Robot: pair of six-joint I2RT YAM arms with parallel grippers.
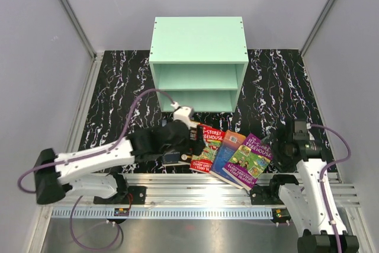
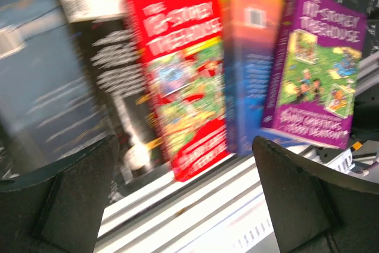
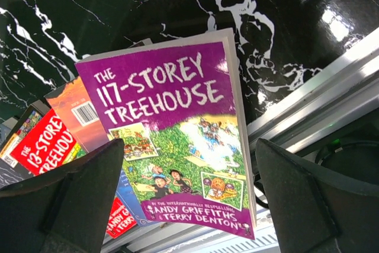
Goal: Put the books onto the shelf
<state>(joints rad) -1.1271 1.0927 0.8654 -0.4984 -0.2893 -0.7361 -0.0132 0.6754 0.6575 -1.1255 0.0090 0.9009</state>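
Note:
The mint-green shelf (image 1: 198, 63) stands at the back, its two compartments facing me. The books lie fanned along the table's near edge: red (image 1: 207, 146), blue-and-orange (image 1: 228, 155) and purple (image 1: 251, 161). My left gripper (image 1: 188, 140) hovers over the fan's left end and hides two more from above. The left wrist view, blurred, shows the dark blue (image 2: 35, 87), black (image 2: 106, 69), red (image 2: 183, 81), blue-and-orange (image 2: 249, 69) and purple (image 2: 314, 63) books beyond my open left gripper (image 2: 186, 205). My right gripper (image 1: 283, 149) is open above the purple book (image 3: 172, 134), nothing between its fingers (image 3: 308, 199).
The books' near ends overhang a silver aluminium rail (image 1: 201, 182) along the front of the black marbled tabletop (image 1: 118, 87). Grey walls enclose the table on three sides. A purple cable (image 1: 133, 114) loops over the left arm.

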